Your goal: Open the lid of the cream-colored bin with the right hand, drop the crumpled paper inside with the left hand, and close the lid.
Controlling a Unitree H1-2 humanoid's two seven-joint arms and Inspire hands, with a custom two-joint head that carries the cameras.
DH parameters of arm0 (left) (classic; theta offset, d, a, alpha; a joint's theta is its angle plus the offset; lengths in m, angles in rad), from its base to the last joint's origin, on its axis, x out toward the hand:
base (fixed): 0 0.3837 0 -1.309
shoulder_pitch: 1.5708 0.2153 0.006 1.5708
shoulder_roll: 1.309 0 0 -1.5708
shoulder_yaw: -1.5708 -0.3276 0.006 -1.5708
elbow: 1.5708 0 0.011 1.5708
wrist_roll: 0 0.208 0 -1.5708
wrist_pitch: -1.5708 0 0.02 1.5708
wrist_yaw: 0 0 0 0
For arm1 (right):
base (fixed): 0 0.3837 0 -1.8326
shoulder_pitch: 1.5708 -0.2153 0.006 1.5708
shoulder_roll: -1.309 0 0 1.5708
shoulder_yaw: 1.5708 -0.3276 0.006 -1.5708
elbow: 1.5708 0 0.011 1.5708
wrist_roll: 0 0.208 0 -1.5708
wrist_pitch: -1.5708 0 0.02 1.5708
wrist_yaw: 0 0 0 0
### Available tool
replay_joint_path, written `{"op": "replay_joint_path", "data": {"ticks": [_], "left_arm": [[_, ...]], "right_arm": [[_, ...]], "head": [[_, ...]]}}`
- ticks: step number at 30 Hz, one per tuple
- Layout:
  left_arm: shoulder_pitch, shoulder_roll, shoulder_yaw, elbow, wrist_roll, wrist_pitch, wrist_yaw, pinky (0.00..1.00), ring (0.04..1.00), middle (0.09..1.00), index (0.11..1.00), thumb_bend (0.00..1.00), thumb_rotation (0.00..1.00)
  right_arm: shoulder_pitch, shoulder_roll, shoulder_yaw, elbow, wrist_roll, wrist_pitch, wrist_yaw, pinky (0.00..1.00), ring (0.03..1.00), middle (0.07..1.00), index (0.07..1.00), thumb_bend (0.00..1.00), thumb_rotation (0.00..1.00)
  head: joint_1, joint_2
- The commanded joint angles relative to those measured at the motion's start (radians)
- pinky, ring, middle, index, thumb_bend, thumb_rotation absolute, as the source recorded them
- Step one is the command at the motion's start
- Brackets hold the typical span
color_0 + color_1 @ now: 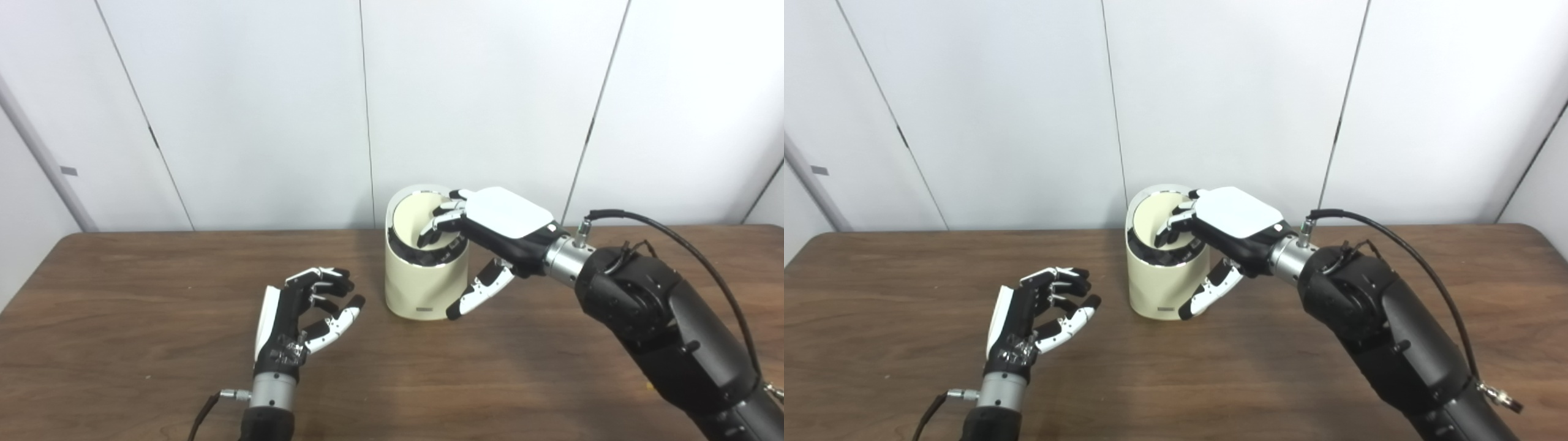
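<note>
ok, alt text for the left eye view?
The right hand rests on the cream-colored bin's tilted lid, fingers curled over it. The left hand hovers open and empty over the wooden table.

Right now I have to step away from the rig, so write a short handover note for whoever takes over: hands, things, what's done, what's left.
Right hand: at the top of the cream-colored bin, fingers curled over the tilted lid, thumb down outside the bin's wall.
Left hand: well above the table, left of the bin, fingers loosely curled, nothing visible in it.
Crumpled paper: not in view anywhere; it may already be inside the bin, but that cannot be seen.
Done: lid swung open.
Left: confirm the paper is inside, then close the lid and withdraw the right hand.
</note>
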State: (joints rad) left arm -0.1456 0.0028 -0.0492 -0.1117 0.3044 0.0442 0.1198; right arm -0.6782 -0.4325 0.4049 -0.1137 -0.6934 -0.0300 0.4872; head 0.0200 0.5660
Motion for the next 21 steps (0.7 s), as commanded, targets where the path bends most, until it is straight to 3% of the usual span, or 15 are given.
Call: {"op": "replay_joint_path", "data": {"ticks": [1, 8, 11, 16, 21], "left_arm": [[-0.027, -0.002, 0.000, -0.035, 0.001, -0.018, 0.005, 0.51, 0.619, 0.697, 0.498, 0.50, 0.06], [-0.031, -0.001, 0.004, -0.030, -0.005, -0.017, 0.004, 0.50, 0.612, 0.692, 0.498, 0.50, 0.06], [-0.031, 0.001, 0.005, -0.027, -0.005, -0.021, 0.004, 0.51, 0.616, 0.692, 0.498, 0.50, 0.06], [-0.033, 0.001, 0.005, -0.032, -0.004, -0.016, 0.000, 0.50, 0.615, 0.689, 0.498, 0.50, 0.06], [-0.035, 0.002, 0.003, -0.032, 0.001, -0.015, -0.001, 0.50, 0.614, 0.687, 0.498, 0.50, 0.06]], "right_arm": [[0.010, -0.015, 0.022, 0.013, -0.007, -0.026, 0.033, 0.98, 0.879, 0.688, 0.708, 0.79, 0.41], [0.006, -0.010, 0.011, 0.007, 0.002, -0.006, 0.041, 0.99, 0.891, 0.703, 0.710, 0.79, 0.41], [0.001, 0.002, -0.027, -0.001, 0.051, 0.019, 0.032, 0.99, 0.898, 0.703, 0.719, 0.76, 0.43], [-0.017, 0.036, -0.115, -0.044, 0.136, 0.136, 0.034, 0.90, 0.915, 0.790, 0.789, 0.74, 0.44], [-0.037, 0.048, -0.184, -0.062, 0.180, 0.171, 0.007, 0.76, 0.875, 0.875, 0.856, 0.70, 0.44]], "head": [[-0.001, 0.000], [-0.003, -0.001], [-0.004, -0.002], [-0.007, -0.002], [-0.006, -0.002]]}}
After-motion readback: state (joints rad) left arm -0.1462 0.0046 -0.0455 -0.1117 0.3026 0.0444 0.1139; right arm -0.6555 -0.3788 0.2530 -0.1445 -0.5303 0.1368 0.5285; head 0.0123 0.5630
